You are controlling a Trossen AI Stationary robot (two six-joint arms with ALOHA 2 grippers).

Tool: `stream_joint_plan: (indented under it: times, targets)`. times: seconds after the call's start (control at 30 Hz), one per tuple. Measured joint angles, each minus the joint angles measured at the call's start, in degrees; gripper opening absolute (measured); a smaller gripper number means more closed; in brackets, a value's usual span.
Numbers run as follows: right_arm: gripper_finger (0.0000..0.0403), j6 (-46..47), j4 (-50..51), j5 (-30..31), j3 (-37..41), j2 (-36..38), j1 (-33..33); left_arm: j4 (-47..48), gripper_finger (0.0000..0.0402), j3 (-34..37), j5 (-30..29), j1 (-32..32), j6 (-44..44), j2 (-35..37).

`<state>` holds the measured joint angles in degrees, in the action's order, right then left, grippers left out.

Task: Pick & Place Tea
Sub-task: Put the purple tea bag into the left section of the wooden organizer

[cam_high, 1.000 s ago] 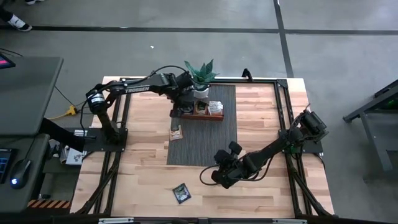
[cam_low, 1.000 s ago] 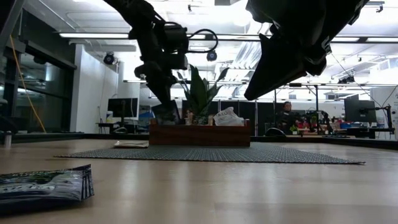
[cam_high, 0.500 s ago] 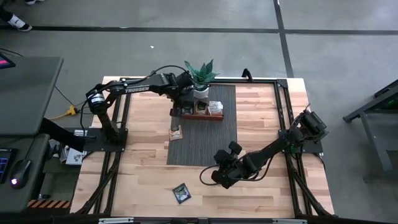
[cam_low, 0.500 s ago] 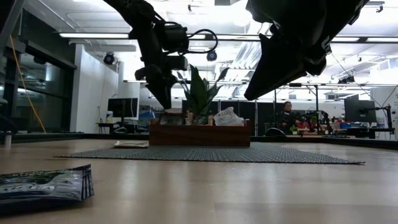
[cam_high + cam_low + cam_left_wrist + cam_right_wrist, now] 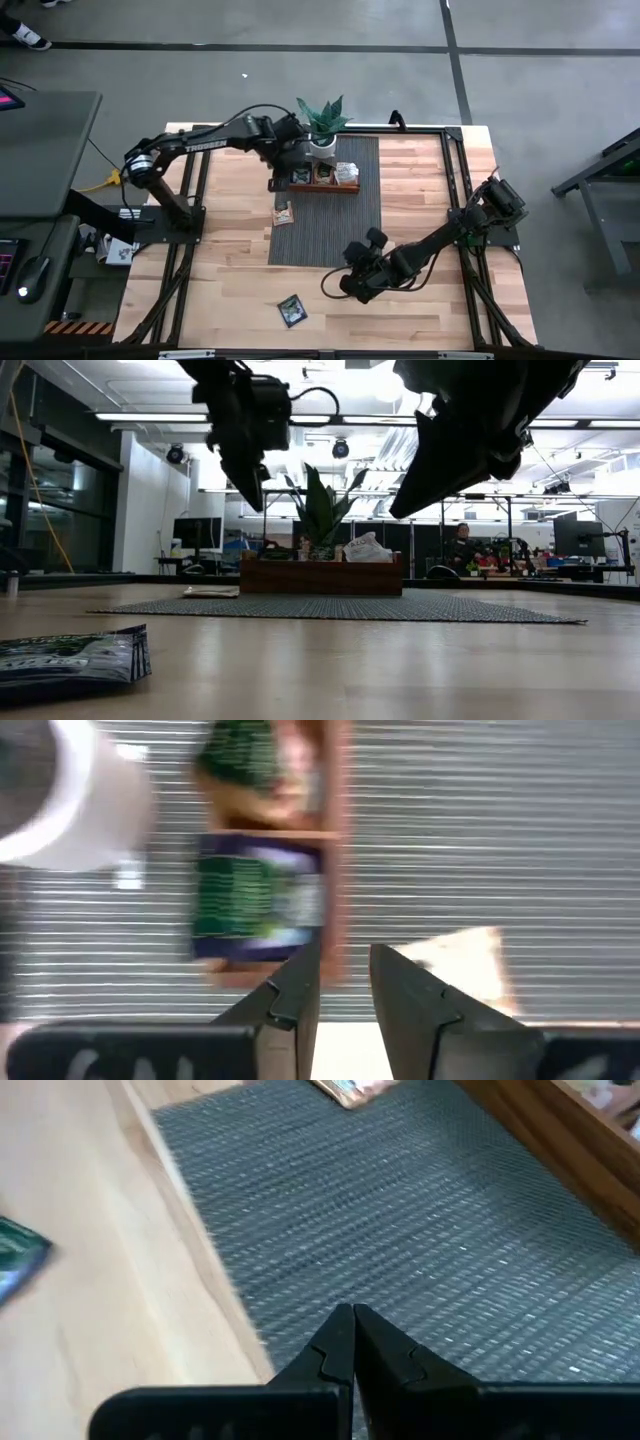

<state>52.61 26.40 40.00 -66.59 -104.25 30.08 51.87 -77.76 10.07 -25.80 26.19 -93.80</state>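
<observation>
Tea sachets, flat glossy squares: a dark green one (image 5: 255, 900) lies in the end compartment of the brown wooden tray (image 5: 322, 180), a tan one (image 5: 283, 212) on the ribbed grey mat (image 5: 325, 225), another dark green one (image 5: 292, 310) on bare pale wood. Left gripper (image 5: 340, 982) hangs above the tray's end, fingers slightly parted, holding nothing. Right gripper (image 5: 352, 1342) is clenched empty over the mat's edge

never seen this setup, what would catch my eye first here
Likely the left gripper, hanging open above the left end of the wooden tray on the grey mat, beside the potted plant. Next, the dark green tea sachet lying alone on bare wood near the front edge.
</observation>
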Motion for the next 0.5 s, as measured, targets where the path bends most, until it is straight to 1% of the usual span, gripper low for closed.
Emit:
stream_joint_plan:
  times: [0.1, 0.2, 0.23, 0.3, 0.37, 0.43, 0.5]
  targets:
    - [0.0000, -2.0, -2.9, -0.7, 0.0, 0.0, 0.3, 1.1, 0.0072, 2.3, 5.1, 1.7, -2.5, 3.0]
    - [0.0000, -5.8, -7.4, -1.0, 0.0, 0.0, 1.1, 0.6, 0.0055, 6.5, 8.0, 4.7, -4.9, 6.3]
    - [0.0000, -7.3, -9.1, -1.0, 0.0, 0.0, 1.4, 0.7, 0.0051, 8.2, 8.4, 6.1, -5.8, 7.6]
    - [0.0000, -10.1, -12.6, -1.6, 0.0, 0.0, 2.2, -2.7, 0.0044, 12.0, 8.7, 9.5, -8.5, 10.1]
    - [0.0000, -13.2, -17.3, -2.3, 0.0, -0.6, 2.8, -4.8, 0.0041, 17.4, 8.6, 12.6, -11.8, 13.1]
    - [0.0000, -16.1, -22.6, -3.4, -0.3, -1.9, 3.5, -10.3, 0.0040, 22.7, 8.5, 16.4, -16.4, 16.1]
    - [0.0000, -18.2, -26.6, -5.1, -1.1, -4.2, 3.8, -15.3, 0.0040, 28.2, 7.2, 20.2, -21.3, 19.2]
